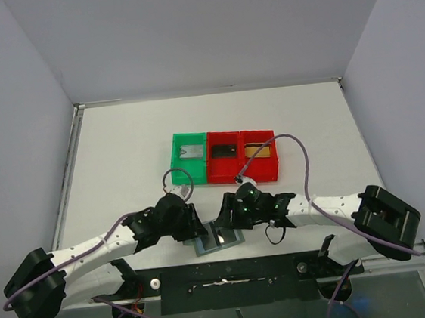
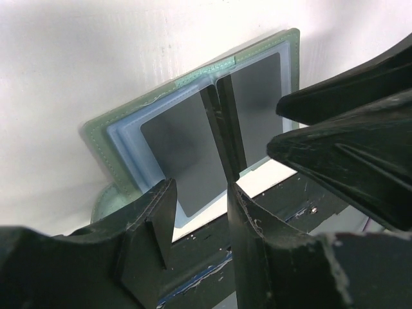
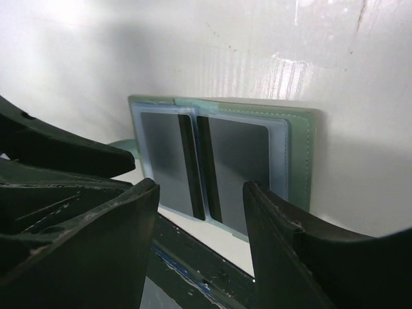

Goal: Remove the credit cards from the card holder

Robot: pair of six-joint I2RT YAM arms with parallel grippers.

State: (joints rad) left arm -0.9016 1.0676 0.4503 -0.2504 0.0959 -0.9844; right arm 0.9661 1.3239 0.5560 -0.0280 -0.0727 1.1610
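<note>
**Holder** (image 1: 220, 242): pale blue-grey folding wallet with a greenish stitched outer border in the wrist views. It lies opened flat, inside face up, at the near edge of the table (image 1: 121, 153), midway between the two arms. A small rounded tab (image 2: 105, 201) sticks out from one side edge.

**Cards** (image 2: 180, 148): two, one in each panel's clear pocket. They read as dark grey and glossy here. Each has a darker stripe along the edge next to the fold. Both are fully seated in their pockets.

**Left gripper** (image 2: 201, 192): low over the holder's left panel, fingers spread with nothing between them. Whether the tips touch the holder, I cannot tell.

**Right gripper** (image 3: 196, 193): low over the right panel, fingers also spread wide, pinching nothing. The two grippers nearly meet above the fold.

**Green bin** (image 1: 188, 177): further back on the table, well apart from the holder, with a flat grey item inside.

**Red bins** (image 1: 225, 174): two, set in a touching row to the right of the green one. One has a dark item inside, the other a tan one.
</note>
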